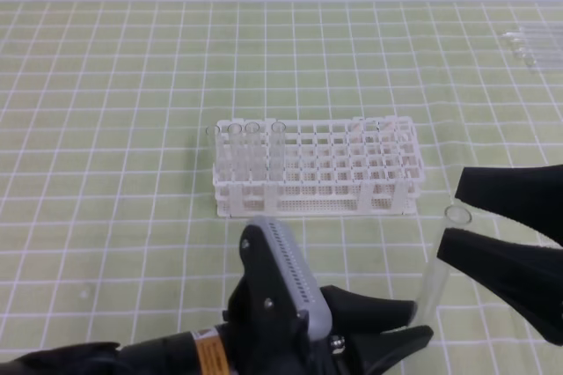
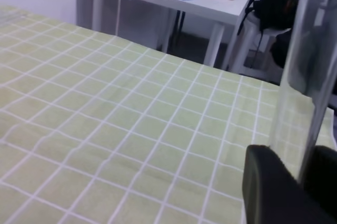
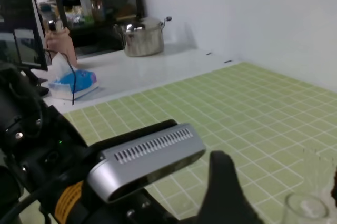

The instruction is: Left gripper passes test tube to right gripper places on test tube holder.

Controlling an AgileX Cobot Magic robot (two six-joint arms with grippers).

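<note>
Exterior high: left gripper [image 1: 420, 320] fingers clamped on lower end of upright test tube [image 1: 442, 262]. Right gripper [image 1: 451, 218] fingers spread wide around tube's rim, apart from glass. Test tube holder [image 1: 315, 166] behind on worktop [image 1: 106, 128].

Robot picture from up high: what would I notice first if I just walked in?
Probably the clear test tube standing upright at the front right, pinched near its bottom by the left end effector. The right end effector waits wide open around the tube's top, one black finger on each side. Behind them, mid-table on the green checked cloth, sits the white test tube holder with a few clear tubes at its left end.
</note>
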